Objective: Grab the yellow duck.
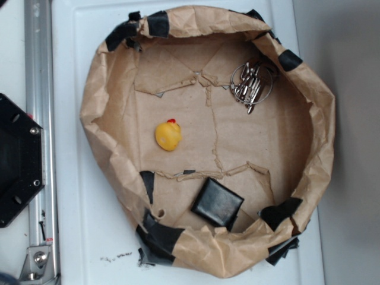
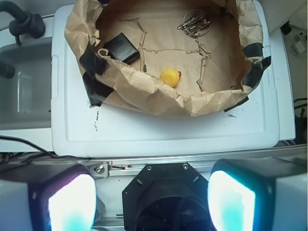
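Duck, pad and key ring inside my paper-lined tray.

In the exterior view, the paper tray (image 1: 107, 101) sits on the lid (image 1: 71, 178) of a plastic bin. The yellow duck (image 1: 168, 135) lies on the tray floor, left of centre. The square pad (image 1: 217, 203) lies near the lower wall, down and right of the duck. The key ring (image 1: 252, 84) rests at upper right, well apart from both. My base plate (image 1: 18, 160) lies left of the bin, beyond a metal rail (image 1: 40, 89).

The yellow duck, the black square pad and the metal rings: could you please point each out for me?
yellow duck (image 1: 168, 136), exterior view, middle of its body.
black square pad (image 1: 217, 203), exterior view, centre of its top face.
metal rings (image 1: 252, 83), exterior view, middle of the bunch.
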You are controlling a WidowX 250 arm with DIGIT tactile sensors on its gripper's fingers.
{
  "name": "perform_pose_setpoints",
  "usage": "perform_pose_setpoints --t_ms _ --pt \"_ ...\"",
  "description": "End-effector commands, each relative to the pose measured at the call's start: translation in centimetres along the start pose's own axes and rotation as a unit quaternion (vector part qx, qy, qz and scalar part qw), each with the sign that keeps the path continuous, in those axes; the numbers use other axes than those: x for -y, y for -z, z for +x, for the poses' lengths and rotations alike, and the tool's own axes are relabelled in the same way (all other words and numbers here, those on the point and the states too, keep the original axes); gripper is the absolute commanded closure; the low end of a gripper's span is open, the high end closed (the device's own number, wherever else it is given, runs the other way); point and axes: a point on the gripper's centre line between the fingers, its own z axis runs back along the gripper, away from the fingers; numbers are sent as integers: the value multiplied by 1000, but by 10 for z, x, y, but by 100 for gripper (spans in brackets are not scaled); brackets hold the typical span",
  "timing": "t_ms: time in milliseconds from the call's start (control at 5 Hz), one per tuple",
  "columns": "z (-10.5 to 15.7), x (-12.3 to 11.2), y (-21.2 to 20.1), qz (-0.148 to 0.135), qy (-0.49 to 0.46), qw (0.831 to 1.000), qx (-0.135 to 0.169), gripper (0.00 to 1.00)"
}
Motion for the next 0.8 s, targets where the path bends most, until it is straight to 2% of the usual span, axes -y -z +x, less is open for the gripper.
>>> perform_pose_setpoints --t_ms 0,200,400,600 --pt "0 0 0 0 0 1000 0 0" --pt "32 -13 18 -19 -71 996 -58 0" --pt "63 -22 34 -6 -116 991 -62 0" --pt "87 -37 60 25 -124 991 -50 0"
